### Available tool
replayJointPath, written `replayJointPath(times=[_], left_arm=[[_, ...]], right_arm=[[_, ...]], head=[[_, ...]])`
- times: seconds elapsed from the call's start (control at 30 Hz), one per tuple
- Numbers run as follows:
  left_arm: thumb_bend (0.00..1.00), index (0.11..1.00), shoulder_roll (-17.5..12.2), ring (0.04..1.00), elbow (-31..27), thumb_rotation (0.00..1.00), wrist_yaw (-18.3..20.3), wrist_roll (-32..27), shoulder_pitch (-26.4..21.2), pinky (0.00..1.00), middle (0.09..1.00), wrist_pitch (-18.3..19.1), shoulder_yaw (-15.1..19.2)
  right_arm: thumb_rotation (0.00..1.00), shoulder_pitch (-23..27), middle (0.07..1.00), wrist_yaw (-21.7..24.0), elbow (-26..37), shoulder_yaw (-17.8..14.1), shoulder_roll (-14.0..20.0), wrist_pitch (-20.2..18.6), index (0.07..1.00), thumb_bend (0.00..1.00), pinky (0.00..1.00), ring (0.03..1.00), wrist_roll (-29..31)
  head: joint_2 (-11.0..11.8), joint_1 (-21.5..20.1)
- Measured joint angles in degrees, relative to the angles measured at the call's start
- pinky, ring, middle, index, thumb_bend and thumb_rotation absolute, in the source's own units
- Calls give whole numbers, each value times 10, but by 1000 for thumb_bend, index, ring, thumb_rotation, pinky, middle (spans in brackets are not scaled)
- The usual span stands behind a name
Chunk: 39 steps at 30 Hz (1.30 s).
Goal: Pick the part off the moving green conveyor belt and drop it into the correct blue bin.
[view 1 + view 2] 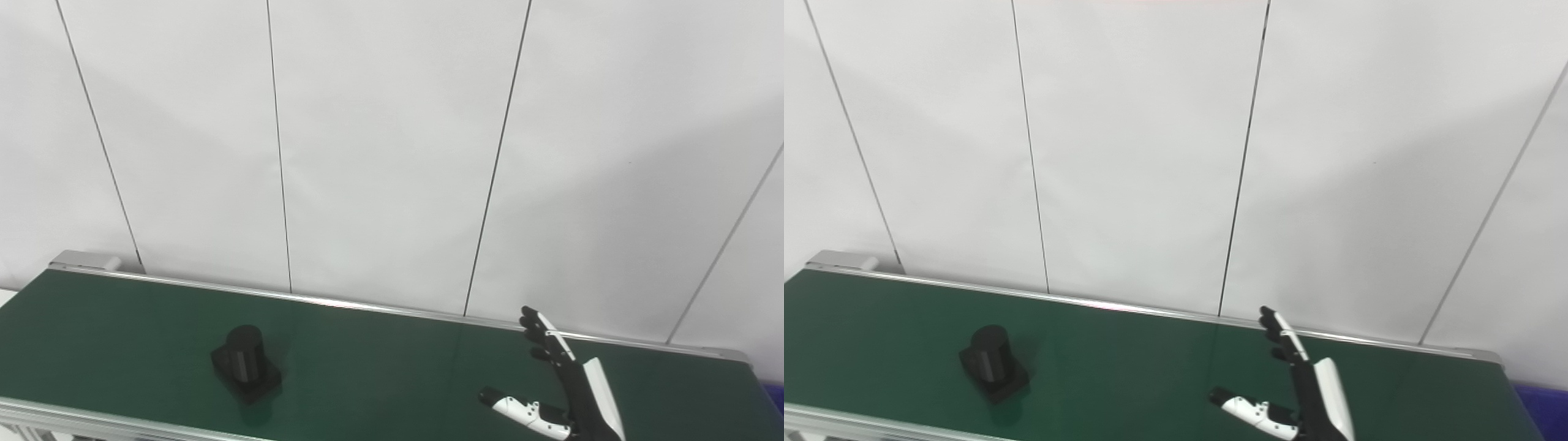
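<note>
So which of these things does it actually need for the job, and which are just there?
Part of the job:
- black part, standing on the belt, untouched
- green conveyor belt
- right hand, open, raised over the belt, apart from the part
- blue bin, only a corner showing past the belt's right end

Just there:
- white panelled wall
- metal belt frame

A black part (245, 362), a short upright cylinder on a square base turned corner-on, stands on the green conveyor belt (380, 361) toward its left end and near edge. A sliver of blue bin (1540, 401) shows beyond the belt's right end.
</note>
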<state>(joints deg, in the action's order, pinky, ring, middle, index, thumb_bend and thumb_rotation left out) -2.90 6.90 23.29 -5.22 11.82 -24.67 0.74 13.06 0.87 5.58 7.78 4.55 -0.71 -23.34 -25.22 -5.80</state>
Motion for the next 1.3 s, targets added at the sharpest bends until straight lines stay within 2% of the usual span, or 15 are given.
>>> replayJointPath(times=[0.2, 0.43, 0.57, 0.7, 1.03, 1.3], left_arm=[[1000, 808, 0, 805, 0, 54, 7, -8, 0, 777, 833, 0, 4], [977, 825, 1, 817, 0, 62, 17, -9, -1, 795, 846, 0, 5], [965, 829, 1, 821, 0, 77, 18, -9, -3, 803, 847, 0, 6], [950, 834, 1, 824, 0, 98, 18, -9, -4, 808, 848, 0, 10], [909, 849, 0, 834, 0, 97, 29, -22, -4, 831, 861, 0, 20], [897, 849, 1, 833, 0, 99, 43, -27, -5, 832, 859, 0, 21]], right_arm=[[447, 18, 883, -1, -33, 11, -7, 0, 915, 835, 800, 847, -13], [392, 47, 888, -1, -60, 25, -7, -7, 913, 905, 769, 843, -38], [400, 61, 894, 1, -71, 37, -7, -22, 914, 913, 758, 843, -54], [366, 66, 890, 1, -73, 47, -10, -26, 911, 911, 750, 835, -56], [427, 83, 901, 4, -99, 84, -28, -31, 925, 931, 732, 849, -79], [419, 101, 903, 4, -142, 96, -38, -33, 922, 923, 726, 859, -89]], head=[[-11, -17], [-24, -28], [-30, -34], [-38, -47], [-47, -67], [-54, -65]])
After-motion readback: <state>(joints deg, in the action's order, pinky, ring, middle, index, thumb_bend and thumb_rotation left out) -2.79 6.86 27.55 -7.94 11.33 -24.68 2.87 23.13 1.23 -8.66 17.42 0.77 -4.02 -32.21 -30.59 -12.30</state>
